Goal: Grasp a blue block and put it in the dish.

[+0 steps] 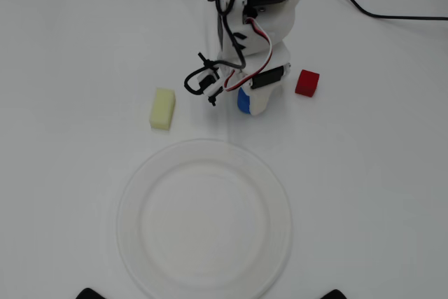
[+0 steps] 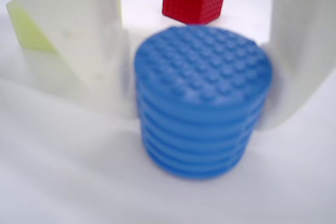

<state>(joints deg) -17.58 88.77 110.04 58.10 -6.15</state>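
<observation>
The white two-finger end effector (image 2: 202, 85) is lowered around the small bright blue ridged cylinder block with a studded round top (image 2: 202, 100), one finger on each side of it in the wrist view. The jaws are parted just wider than the block: the right finger looks to be at or nearly at its side, while a thin gap seems to remain on the left, so I judge them open and about to close rather than gripping. The block stands upright on the plain white desk (image 1: 364, 173), which lets the fingers straddle its curved wall squarely. In the overhead view only a sliver of the block (image 1: 243, 100) shows under the arm. A small red cube (image 1: 306, 82) sits just beside it to the right, and a pale yellow rectangular block (image 1: 162, 108) lies farther off to the left, both clear of the fingers. The large round white dish (image 1: 129, 201) lies empty nearby, below the arm in that view, so the carry should be short.
</observation>
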